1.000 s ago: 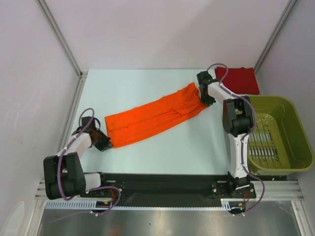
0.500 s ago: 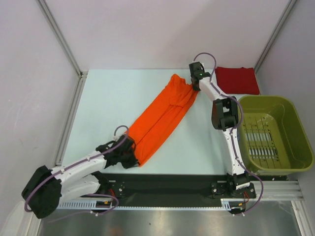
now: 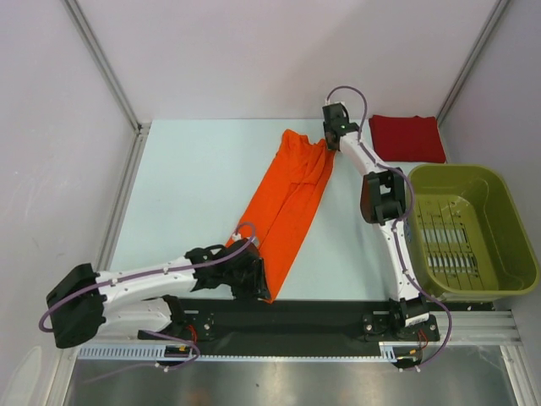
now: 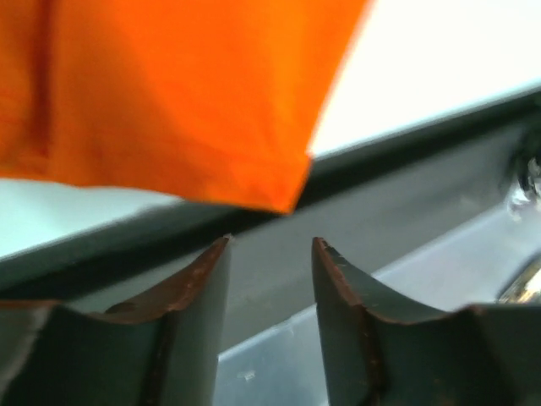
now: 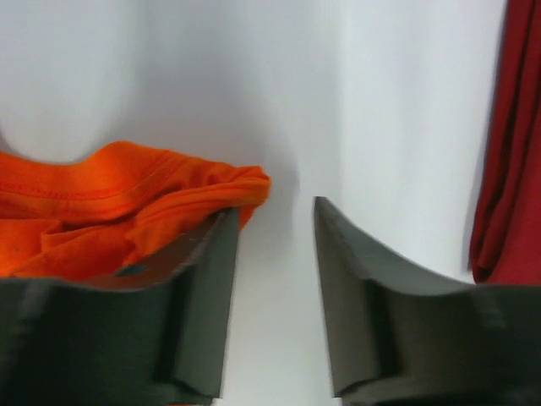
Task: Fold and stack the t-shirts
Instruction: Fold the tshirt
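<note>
Lengthwise, the orange t-shirt (image 3: pixel 287 203) lies as a narrow folded strip on the tabletop (image 3: pixel 194 186), running from the near edge toward the far edge, a little right of the middle. The left hand (image 3: pixel 258 279) sits at the strip's near end. From above its fingers are hard to make out, but the left wrist view shows them parted with nothing between them, and the cloth's blurred corner just ahead of the tips at the near edge. The right hand (image 3: pixel 330 139) is at the far end, fingers likewise apart and empty. The bunched orange hem lies beside one finger and is partly hidden behind it; whether they touch I cannot tell. The dark red t-shirt (image 3: pixel 407 138) lies folded in the far right corner, cut off in the right wrist view. An olive-green basket (image 3: pixel 473 228) stands at the right edge.
</note>
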`<state>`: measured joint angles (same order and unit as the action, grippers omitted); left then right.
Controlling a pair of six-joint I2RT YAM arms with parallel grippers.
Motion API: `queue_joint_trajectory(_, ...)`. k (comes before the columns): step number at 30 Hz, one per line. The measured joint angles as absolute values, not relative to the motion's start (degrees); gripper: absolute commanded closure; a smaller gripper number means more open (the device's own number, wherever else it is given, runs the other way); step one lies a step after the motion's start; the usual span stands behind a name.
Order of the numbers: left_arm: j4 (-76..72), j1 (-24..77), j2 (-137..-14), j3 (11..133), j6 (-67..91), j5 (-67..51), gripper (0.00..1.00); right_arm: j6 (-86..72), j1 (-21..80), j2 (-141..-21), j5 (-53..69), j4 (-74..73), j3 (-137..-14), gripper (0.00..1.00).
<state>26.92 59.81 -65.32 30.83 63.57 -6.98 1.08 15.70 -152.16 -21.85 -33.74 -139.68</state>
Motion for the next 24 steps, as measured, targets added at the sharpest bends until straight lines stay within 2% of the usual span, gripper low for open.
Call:
queue_joint_trajectory(6, 31.4, 60.0, -58.2, 36.0, 56.4, -11.0, 0.44, -0.9, 14.7, -147.3, -21.8, -36.6, -135.3, 0.36)
queue_joint_trajectory(12, 33.5, 57.9, -57.4, 43.9, 46.2, -11.4, 0.40, -8.3, 12.3, -132.2, -15.4, -42.7, -122.0, 0.32)
queue_joint_trajectory(14, 33.1, 53.1, -58.9, 46.4, 42.5, -11.8, 0.37, -10.8, 11.5, -128.0, -12.2, -43.3, -118.8, 0.31)
queue_joint_trajectory(16, 32.0, 45.5, -60.2, 47.6, 39.0, -13.2, 0.29, -13.5, 10.5, -123.8, -8.8, -43.2, -114.7, 0.32)
queue_joint_trajectory(18, 31.4, 37.6, -61.8, 47.9, 36.0, -14.5, 0.27, -16.6, 9.7, -121.3, -4.4, -42.4, -111.3, 0.37)
queue_joint_trajectory(21, 32.6, 28.6, -64.9, 48.9, 31.1, -15.2, 0.31, -22.2, 9.1, -119.7, 1.7, -38.9, -105.7, 0.39)
queue_joint_trajectory(24, 35.4, 22.1, -69.1, 50.6, 25.0, -15.5, 0.40, -27.3, 9.0, -120.7, 7.1, -35.6, -102.5, 0.39)
